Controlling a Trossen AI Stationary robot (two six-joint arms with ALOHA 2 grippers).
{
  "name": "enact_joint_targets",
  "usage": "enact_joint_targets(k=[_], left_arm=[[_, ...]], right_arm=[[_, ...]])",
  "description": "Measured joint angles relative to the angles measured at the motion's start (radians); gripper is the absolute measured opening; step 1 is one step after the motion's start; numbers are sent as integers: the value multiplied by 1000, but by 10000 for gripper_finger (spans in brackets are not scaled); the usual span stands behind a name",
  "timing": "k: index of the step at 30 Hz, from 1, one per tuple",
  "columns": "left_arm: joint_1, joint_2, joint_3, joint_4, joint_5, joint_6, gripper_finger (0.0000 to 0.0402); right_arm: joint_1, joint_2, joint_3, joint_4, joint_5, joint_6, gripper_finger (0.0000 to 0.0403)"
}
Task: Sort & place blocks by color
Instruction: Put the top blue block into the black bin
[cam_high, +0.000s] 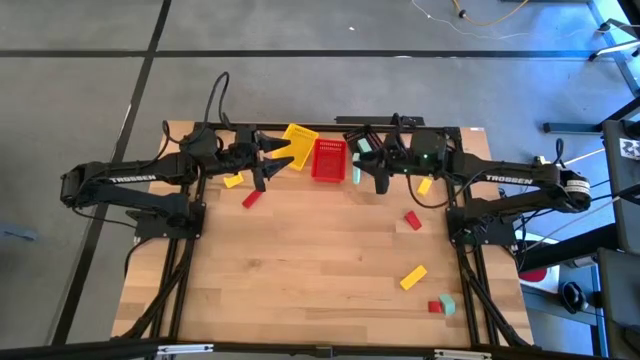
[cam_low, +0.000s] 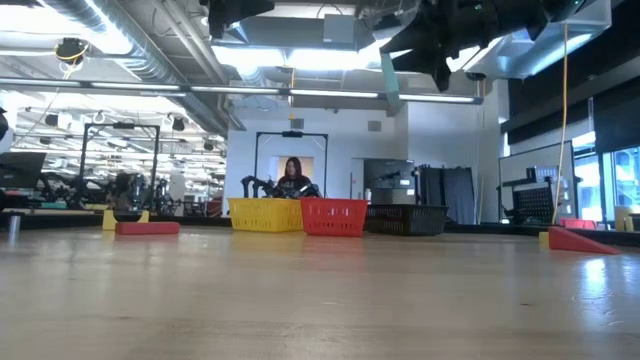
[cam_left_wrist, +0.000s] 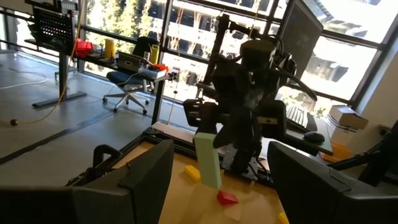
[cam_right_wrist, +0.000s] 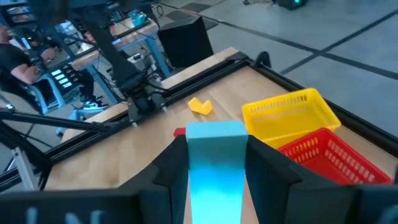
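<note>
Bright ceiling lights, sunlit windows, claws blurred.

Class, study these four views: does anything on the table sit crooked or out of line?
Yes. The yellow basket sits skewed, turned at an angle against the straight red basket beside it. Loose blocks lie scattered around the table.

1. Left arm (cam_high: 130, 180), left of the high view: matte black links, white "TROSSEN" lettering.
2. Right arm (cam_high: 510, 180), right of the frame: same black finish and lettering.
3. Black cables loop above the left arm.
4. A small green light glows on the right arm's wrist.
</note>
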Motion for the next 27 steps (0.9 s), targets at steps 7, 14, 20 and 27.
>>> enact_joint_targets(k=[7, 14, 20, 27], left_arm=[[0, 0, 0, 0, 0, 0, 252], [0, 0, 0, 0, 0, 0, 252], [0, 0, 0, 0, 0, 0, 252], [0, 0, 0, 0, 0, 0, 252]], right_arm=[[0, 0, 0, 3, -26, -18, 126], [0, 0, 0, 3, -27, -20, 126], [0, 0, 0, 3, -30, -23, 126], [-6, 10, 43, -47, -29, -56, 126]])
